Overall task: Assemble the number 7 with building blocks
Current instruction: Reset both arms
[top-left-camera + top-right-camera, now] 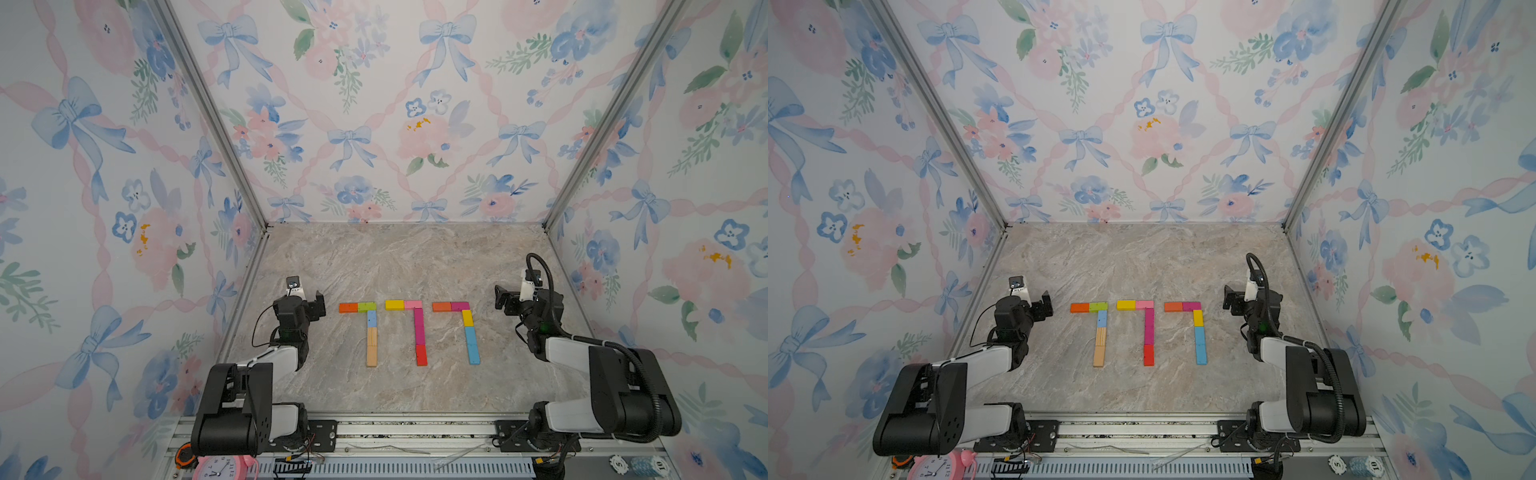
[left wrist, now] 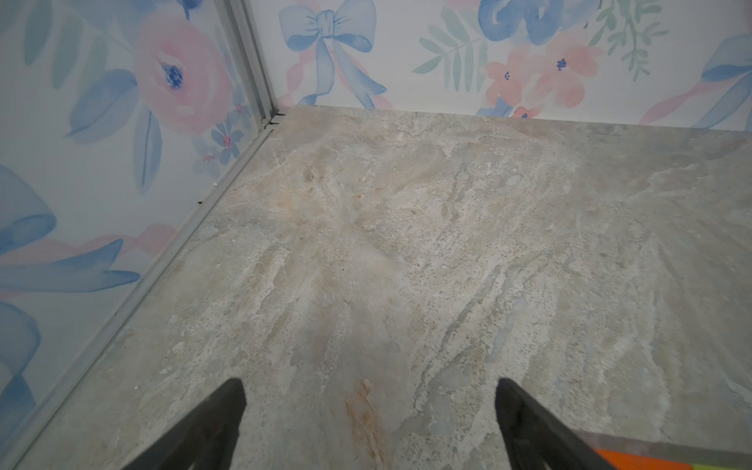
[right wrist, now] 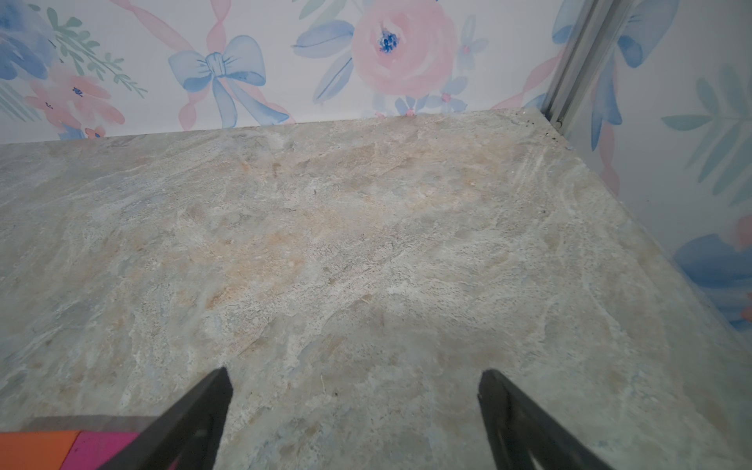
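The building blocks lie flat on the marble table [image 1: 407, 257] as three 7 shapes side by side. The left one runs orange [image 1: 348, 307], green, blue, then plain wood [image 1: 371, 347]. The middle one is yellow [image 1: 394, 304], pink, magenta and red [image 1: 421, 355]. The right one is orange [image 1: 441, 306], magenta, yellow and blue [image 1: 472, 345]. My left gripper [image 1: 318, 305] [image 2: 368, 386] hovers open just left of the shapes, holding nothing. My right gripper [image 1: 503, 298] [image 3: 354, 376] is open and empty to their right. An orange block [image 2: 635, 460] [image 3: 36, 449] edges into each wrist view.
Floral walls close in the table on the left, back and right. A metal rail [image 1: 415, 428] carrying both arm bases runs along the front. A pink alarm clock [image 1: 216, 467], a tape measure [image 1: 185, 455] and poker chips [image 1: 640, 464] sit in front of the rail.
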Robot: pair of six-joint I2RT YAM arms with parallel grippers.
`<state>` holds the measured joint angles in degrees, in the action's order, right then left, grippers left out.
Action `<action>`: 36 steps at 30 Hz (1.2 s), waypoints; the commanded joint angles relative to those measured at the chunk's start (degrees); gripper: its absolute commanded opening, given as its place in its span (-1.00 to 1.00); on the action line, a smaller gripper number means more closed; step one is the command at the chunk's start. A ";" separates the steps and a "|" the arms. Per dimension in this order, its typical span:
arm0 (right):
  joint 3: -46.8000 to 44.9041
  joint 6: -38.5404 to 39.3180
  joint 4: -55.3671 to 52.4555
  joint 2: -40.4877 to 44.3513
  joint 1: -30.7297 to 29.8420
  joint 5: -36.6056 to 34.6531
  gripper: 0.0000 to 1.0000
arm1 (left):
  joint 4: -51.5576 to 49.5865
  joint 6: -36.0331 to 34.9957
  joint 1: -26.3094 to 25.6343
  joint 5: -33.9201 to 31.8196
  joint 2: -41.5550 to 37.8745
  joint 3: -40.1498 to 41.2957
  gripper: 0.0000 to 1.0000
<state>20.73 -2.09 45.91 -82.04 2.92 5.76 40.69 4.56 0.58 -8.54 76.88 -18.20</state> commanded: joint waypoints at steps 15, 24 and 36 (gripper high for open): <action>2.19 2.26 4.39 -6.33 -3.71 -4.75 0.93 | 24.78 -3.44 -0.76 10.00 11.47 3.61 0.96; 2.16 2.24 3.84 -6.11 -3.68 -4.68 0.93 | 24.17 -1.59 -0.37 6.75 11.64 3.24 0.96; 2.34 2.77 3.72 -6.11 -4.46 -6.01 0.93 | 24.09 -3.19 -2.60 2.89 11.57 3.08 0.96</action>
<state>22.44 0.10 50.26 -88.31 -0.89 1.50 65.58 1.67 -1.85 -4.32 88.14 -14.59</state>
